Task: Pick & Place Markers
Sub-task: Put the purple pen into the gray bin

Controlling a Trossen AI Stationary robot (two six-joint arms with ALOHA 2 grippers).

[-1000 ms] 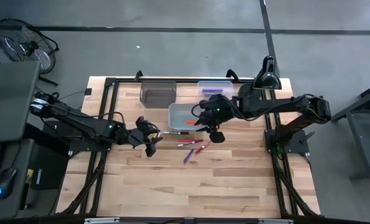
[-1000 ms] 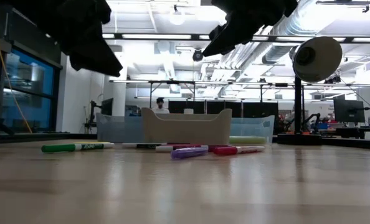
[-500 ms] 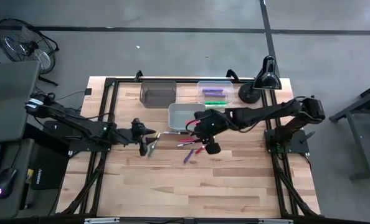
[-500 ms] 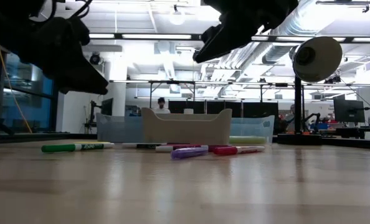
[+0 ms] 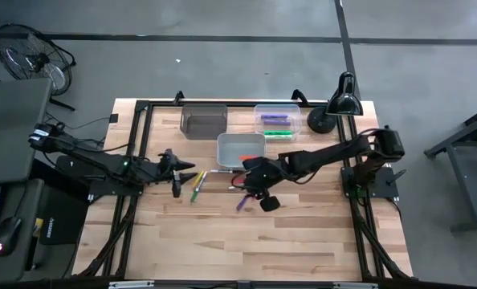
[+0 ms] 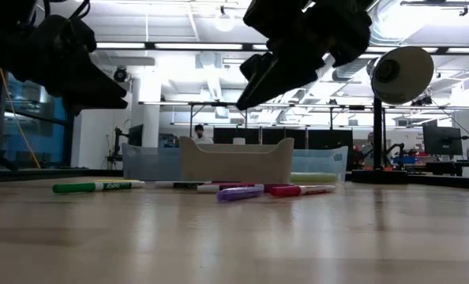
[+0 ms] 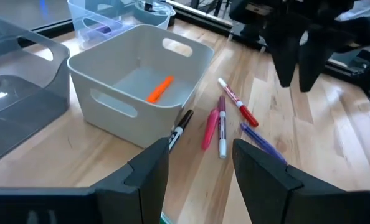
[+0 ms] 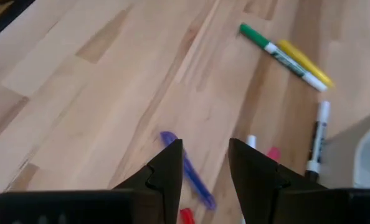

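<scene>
Markers point(image 5: 245, 191) loose by white bin point(image 5: 240, 149). My right gripper point(image 8: 200, 163) open above purple marker point(image 8: 188, 170); descend straddling barrel mid-length. Left gripper point(image 7: 197, 165) open, waiting.

Loose markers point(image 5: 242, 189) lie before the middle bin point(image 5: 240, 149); two bins point(image 5: 203, 120) stand behind it.

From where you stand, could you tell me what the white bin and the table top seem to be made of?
The white bin looks like matte moulded plastic: smooth rounded walls, cut-out handles. The table top appears to be wood, light planks with visible grain and a slight sheen.
</scene>
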